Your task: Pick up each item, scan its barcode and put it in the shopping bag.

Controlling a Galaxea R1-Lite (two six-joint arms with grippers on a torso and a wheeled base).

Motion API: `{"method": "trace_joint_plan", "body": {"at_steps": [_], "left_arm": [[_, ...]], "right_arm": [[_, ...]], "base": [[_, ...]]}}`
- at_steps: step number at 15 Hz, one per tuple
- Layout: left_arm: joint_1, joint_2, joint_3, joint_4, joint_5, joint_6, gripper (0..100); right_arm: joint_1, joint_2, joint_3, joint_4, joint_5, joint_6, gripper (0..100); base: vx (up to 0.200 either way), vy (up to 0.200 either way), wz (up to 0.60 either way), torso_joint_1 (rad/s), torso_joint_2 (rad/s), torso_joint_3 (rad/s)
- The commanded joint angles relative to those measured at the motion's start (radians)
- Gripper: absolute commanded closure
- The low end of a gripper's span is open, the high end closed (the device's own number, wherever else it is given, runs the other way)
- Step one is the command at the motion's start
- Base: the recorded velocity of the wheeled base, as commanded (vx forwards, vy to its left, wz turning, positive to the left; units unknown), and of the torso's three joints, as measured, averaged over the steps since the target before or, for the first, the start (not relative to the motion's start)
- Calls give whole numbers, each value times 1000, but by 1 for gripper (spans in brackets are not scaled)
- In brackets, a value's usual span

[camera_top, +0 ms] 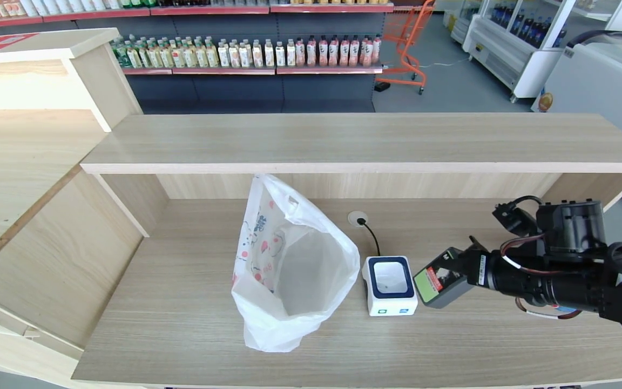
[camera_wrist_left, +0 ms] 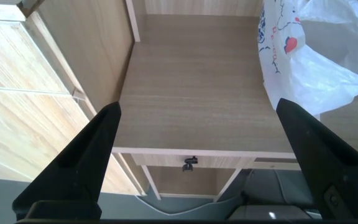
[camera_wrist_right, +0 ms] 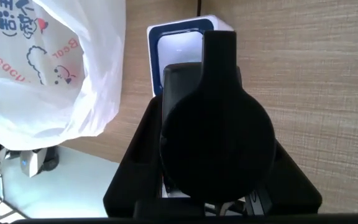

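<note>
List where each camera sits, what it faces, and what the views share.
Head view: on the robot's head, looking forward and down over the counter at the shopping bag and scanner; the right gripper shows, holding a small box beside the scanner.
Left wrist view: on the left wrist, facing the counter's left end; the open left gripper frames it.
Right wrist view: on the right wrist, facing down at the scanner; its gripper blocks the middle.
Shared: the shopping bag in all three; the scanner in head and right wrist views.
</note>
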Motion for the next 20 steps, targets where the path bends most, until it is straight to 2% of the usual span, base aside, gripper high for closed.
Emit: {"method": "trace_joint_plan", "body": {"at_steps": [1, 8, 20], "left_arm": [[-1, 0, 0, 0, 0, 0, 0], [-1, 0, 0, 0, 0, 0, 0], [-1, 0, 0, 0, 2, 0, 0]], "right_arm": [[20, 45, -3, -29, -1, 1, 100], [74, 152, -6, -169, -2, -1, 100], [77, 269, -18, -305, -4, -2, 100]], "base": [[0, 0, 0, 0, 0, 0], [0, 0, 0, 0, 0, 0], [0, 0, 0, 0, 0, 0]]}}
